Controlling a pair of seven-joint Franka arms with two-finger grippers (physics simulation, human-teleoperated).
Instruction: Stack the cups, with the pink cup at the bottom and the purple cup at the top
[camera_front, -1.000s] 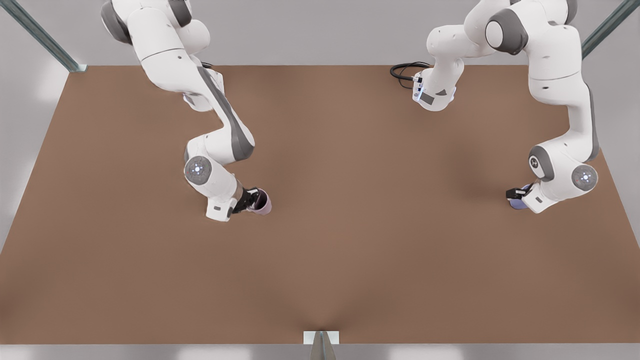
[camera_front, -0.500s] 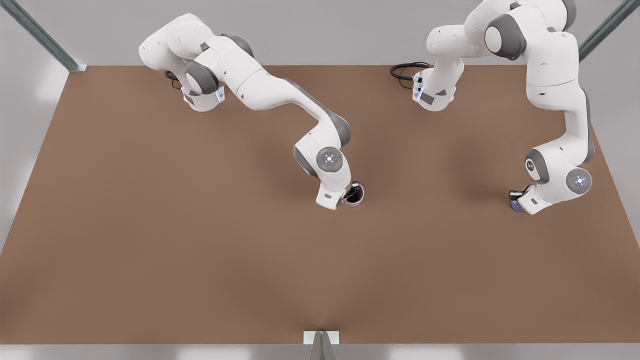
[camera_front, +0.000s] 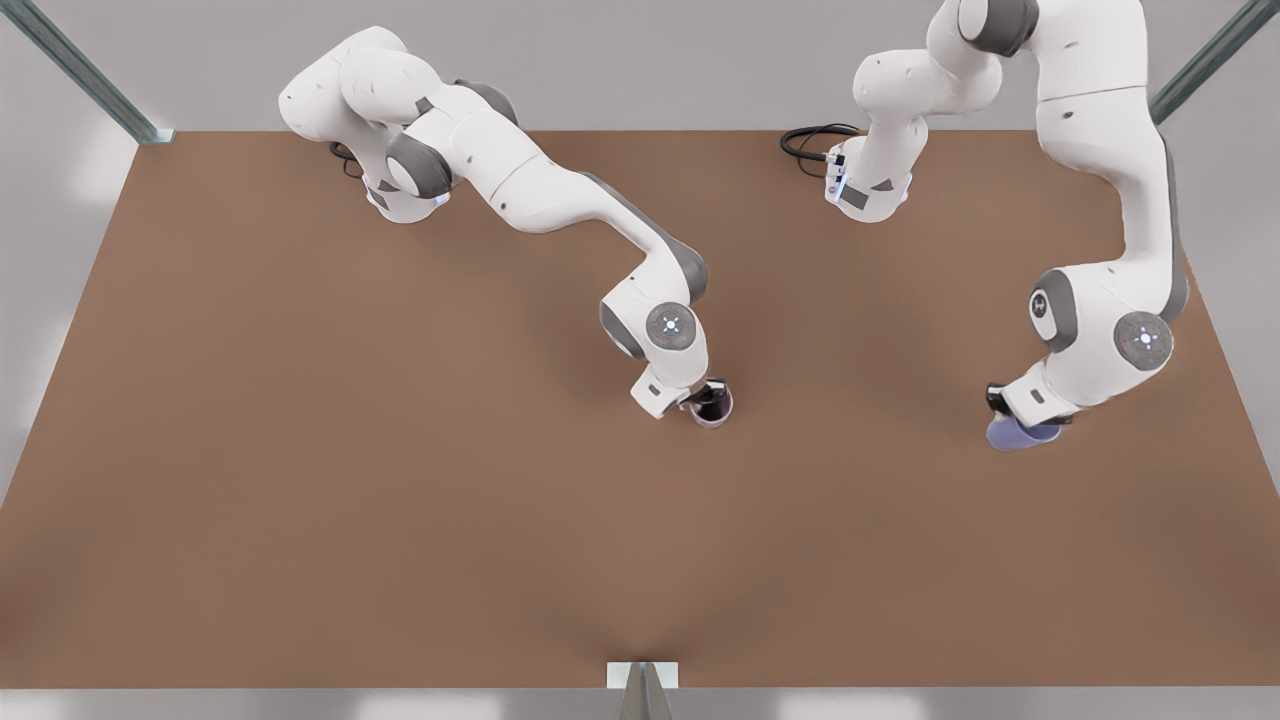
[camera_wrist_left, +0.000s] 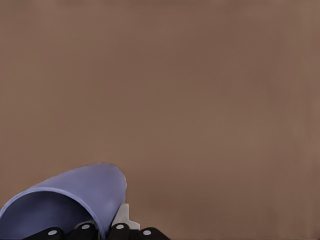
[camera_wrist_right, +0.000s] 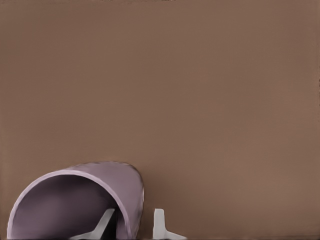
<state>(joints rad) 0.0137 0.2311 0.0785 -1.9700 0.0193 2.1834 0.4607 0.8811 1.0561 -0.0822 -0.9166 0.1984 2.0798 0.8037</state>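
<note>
Two cups: left gripper (camera_front: 1003, 412) pinches purple cup (camera_front: 1018, 434), right gripper (camera_front: 703, 400) open around pink cup's wall

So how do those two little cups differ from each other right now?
The pink cup is a pale dusty mauve; the purple cup is a bluer lavender. The pink cup sits near the middle of the table, between the right gripper's open fingers; the purple cup is far off toward the front view's right, in the left gripper. Both are small and handleless; only the purple cup is pinched by the rim wall.

Small pale pink tapered plastic cup (camera_front: 712, 405) with its wall between the right gripper's open fingers; bluish lavender tapered plastic cup (camera_front: 1018, 433) tilted, rim clamped in the left gripper (camera_front: 1005, 408).
</note>
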